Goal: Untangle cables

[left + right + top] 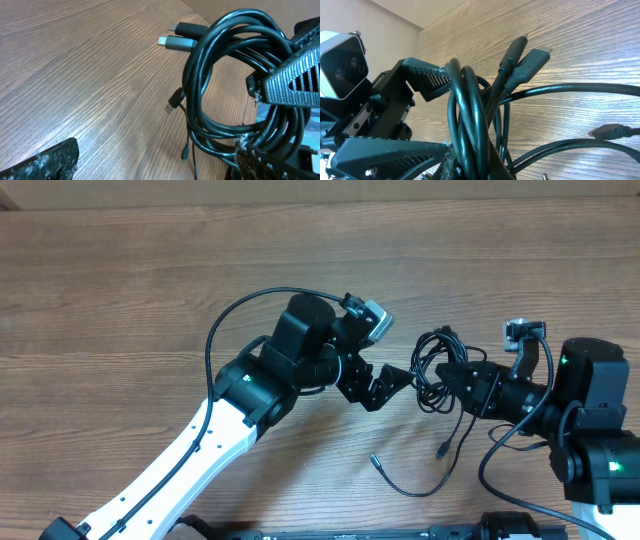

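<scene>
right end effector (449, 374) clenches the cables (436, 352) at center right. left end effector (397, 383) is released wide; next it should catch one loop.

Brown wood-grain table (120, 300), evenly lit

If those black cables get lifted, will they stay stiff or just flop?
Probably floppy: the cables trail in loose curves across the table. The coiled part may roughly keep its loops, since several turns sit bunched in the shut right gripper. Likely light too: thin cords, small plugs.
</scene>
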Available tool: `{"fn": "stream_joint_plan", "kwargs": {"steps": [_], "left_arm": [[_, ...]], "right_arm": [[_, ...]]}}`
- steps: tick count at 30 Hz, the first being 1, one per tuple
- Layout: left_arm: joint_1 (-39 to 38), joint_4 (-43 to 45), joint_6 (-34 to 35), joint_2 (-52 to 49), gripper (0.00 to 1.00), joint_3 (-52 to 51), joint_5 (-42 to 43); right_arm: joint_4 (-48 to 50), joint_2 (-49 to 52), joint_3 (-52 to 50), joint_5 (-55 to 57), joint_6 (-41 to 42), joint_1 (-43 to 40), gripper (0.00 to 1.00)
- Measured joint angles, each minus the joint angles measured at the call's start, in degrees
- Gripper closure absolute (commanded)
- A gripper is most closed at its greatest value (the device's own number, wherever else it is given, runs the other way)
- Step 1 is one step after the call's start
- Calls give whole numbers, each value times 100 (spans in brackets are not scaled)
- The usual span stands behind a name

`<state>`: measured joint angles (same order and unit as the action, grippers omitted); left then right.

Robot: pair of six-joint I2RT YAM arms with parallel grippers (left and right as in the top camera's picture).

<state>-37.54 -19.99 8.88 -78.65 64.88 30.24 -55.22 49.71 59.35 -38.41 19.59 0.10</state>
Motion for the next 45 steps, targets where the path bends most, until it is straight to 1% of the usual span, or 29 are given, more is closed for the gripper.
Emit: {"fn": "stream_joint_plan", "kwargs": {"steps": [8,9,12,14,15,18,20,21,24,26,31,35,43,44,45], "left_arm": [[0,-11,4,0,0,0,426],[0,-15,4,0,5,0,466],[0,63,2,0,38,0,522],[0,162,105,0,48,0,540],[0,210,162,0,54,0,553],[0,273,444,-2,60,0,555],[0,278,603,-22,59,0,544],[0,278,675,-39,56,0,531],[0,280,933,-153,51,0,511],[0,284,1099,-256,51,0,509],[0,328,1370,-404,53,0,581],[0,330,1471,-409,57,0,643],[-201,350,1502,-409,59,0,730],[-267,367,1502,-409,60,0,732],[-332,380,1504,-409,63,0,728]], "right_arm": [[11,0,0,20,59,0,96],[11,0,0,7,52,0,96],[13,0,0,-52,-15,0,96],[20,0,0,-83,-57,-2,96],[24,0,0,-90,-70,0,96],[35,0,0,-129,-127,0,96],[35,0,0,-186,-205,-2,96],[37,0,0,-219,-247,0,96],[74,0,0,-297,-334,0,96],[74,0,0,-317,-358,0,96],[79,4,0,-293,-402,-2,96],[81,7,0,-293,-424,0,96],[81,4,0,-295,-431,-2,96],[81,4,0,-291,-433,0,96],[70,4,0,-293,-442,-2,96]]}}
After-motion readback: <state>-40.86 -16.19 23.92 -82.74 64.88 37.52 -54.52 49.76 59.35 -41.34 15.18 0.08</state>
